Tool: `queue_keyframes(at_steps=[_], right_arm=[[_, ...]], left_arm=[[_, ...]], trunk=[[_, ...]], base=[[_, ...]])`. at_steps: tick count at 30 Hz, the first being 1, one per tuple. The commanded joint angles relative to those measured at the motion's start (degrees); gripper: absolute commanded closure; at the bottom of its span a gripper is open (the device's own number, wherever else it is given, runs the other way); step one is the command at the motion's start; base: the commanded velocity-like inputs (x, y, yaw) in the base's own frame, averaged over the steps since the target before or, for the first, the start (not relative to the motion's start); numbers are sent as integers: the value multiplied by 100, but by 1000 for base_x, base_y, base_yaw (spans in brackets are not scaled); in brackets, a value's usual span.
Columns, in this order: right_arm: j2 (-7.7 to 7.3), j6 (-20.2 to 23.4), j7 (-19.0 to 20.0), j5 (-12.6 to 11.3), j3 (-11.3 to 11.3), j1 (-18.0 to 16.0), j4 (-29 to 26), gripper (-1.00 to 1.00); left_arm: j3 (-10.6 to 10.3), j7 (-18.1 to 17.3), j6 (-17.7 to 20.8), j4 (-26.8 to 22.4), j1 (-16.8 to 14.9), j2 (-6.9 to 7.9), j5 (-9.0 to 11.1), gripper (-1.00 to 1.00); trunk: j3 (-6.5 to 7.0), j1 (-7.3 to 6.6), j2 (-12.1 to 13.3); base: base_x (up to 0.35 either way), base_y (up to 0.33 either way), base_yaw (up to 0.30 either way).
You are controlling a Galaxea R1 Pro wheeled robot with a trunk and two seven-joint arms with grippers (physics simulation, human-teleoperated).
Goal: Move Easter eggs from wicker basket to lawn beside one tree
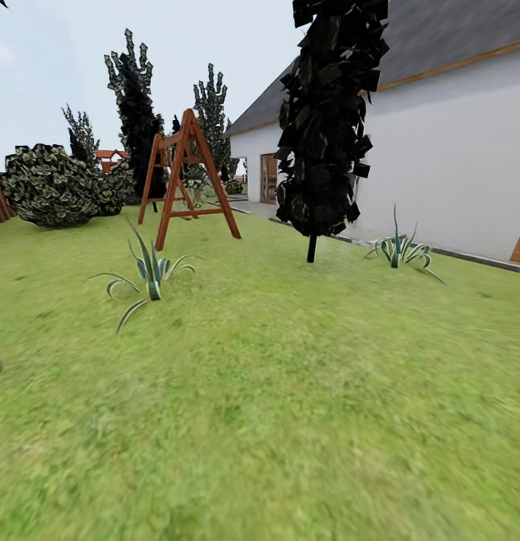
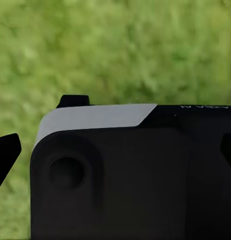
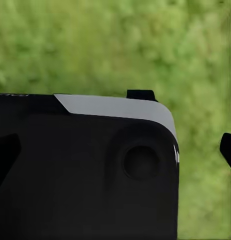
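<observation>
Easter eggs and wicker basket nowhere on this stretch of lawn [image 1: 290, 421] before the black conifer [image 1: 329, 120] and swing frame [image 1: 186, 176]; likely light, hard, smooth, best cradled around the middle; end effector open on each arm.

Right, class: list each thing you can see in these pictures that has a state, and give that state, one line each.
swing frame: upright on the grass, no one on it
black conifer: upright, near the house
house door: too far to tell
lawn: blurred close to the camera
spiky plant: rooted, leaves spread
</observation>
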Motion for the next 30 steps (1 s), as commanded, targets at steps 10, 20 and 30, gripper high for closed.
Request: queue_keyframes(at_steps=[10,20,30], right_arm=[[0,-18,1,2,3,-3,-1,-100],[0,-18,1,2,3,-3,-1,-100],[0,-18,1,2,3,-3,-1,-100]], left_arm=[[12,19,4,-13,4,6,11,-100],[8,20,4,-13,3,5,12,-100],[4,21,4,-13,3,6,16,-100]], trunk=[[-5,3,-2],[-5,3,-2],[-5,3,-2]], base=[[279,-169,0],[265,-189,0],[304,-82,0]])
